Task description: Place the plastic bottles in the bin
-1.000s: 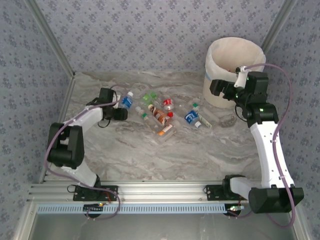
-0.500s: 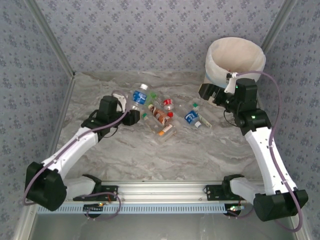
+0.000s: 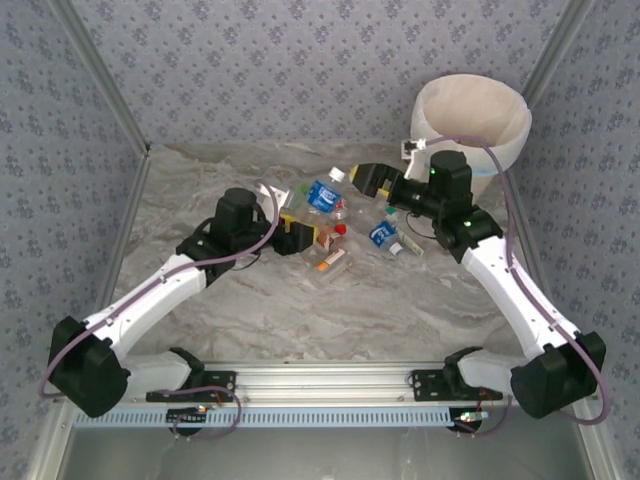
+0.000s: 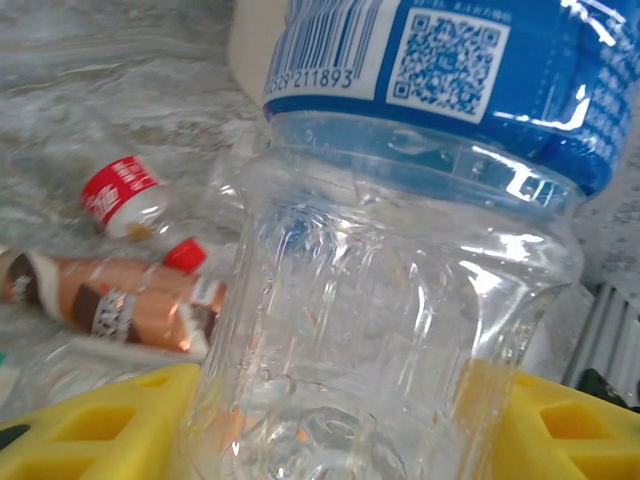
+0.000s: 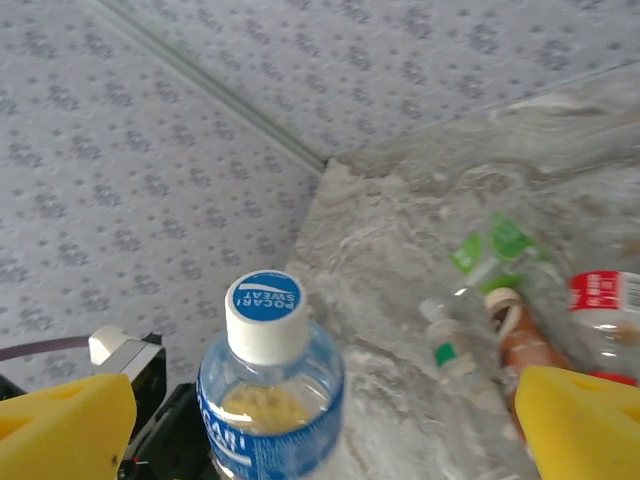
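Handing off looks like the step here. Top view: the left fingers (image 3: 300,228) are clamped on the base of a blue-label bottle (image 3: 323,194), up over the other bottles (image 3: 335,255) on the bench (image 3: 400,300). Its cap points at the right fingers (image 3: 365,180), with the bin (image 3: 500,140) just behind. Left wrist: yellow pads pinch the clear base from both sides. Right wrist: the right fingers are spread wide, holding nothing, with the cap (image 5: 265,315) between them. I'd close the right ones under the cap before the left ones let go.
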Controlling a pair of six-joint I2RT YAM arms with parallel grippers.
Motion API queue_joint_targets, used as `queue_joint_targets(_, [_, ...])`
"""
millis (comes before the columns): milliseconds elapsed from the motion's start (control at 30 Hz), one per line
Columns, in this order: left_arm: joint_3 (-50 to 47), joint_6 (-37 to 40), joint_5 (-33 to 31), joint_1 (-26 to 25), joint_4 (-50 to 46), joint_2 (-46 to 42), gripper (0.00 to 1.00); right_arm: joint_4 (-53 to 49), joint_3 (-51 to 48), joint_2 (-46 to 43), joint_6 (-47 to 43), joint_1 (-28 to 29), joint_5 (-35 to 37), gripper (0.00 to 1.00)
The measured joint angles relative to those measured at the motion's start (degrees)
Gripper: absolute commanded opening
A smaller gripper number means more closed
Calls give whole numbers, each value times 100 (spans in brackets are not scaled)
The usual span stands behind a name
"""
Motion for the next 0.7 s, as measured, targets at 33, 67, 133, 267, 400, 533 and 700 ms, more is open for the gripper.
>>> queue_joint_targets(33, [57, -13, 22, -42, 59, 66, 0, 39, 0, 76, -4, 57, -48, 100])
queue_joint_targets(67, [96, -17, 37, -70, 96, 122, 0, 68, 0, 142, -9, 92, -90, 100])
queue_joint_targets(133, [162, -59, 59, -118, 170, 234, 0, 87, 0, 269, -35, 162, -155, 100])
queue_joint_targets(267, [223, -107, 59, -173, 225, 348, 0, 90, 0, 352, -118, 247, -223, 100])
queue_joint_targets(400, [391, -144, 79, -195, 229, 514, 0, 103, 0, 352, -188, 275, -240, 98])
queue_joint_targets(533, [407, -162, 83, -229, 227, 533, 0, 129, 2, 404, -264, 275, -278, 79])
queue_joint_targets(700, [417, -166, 109, -229, 225, 560, 13, 129, 11, 446, -297, 297, -229, 65])
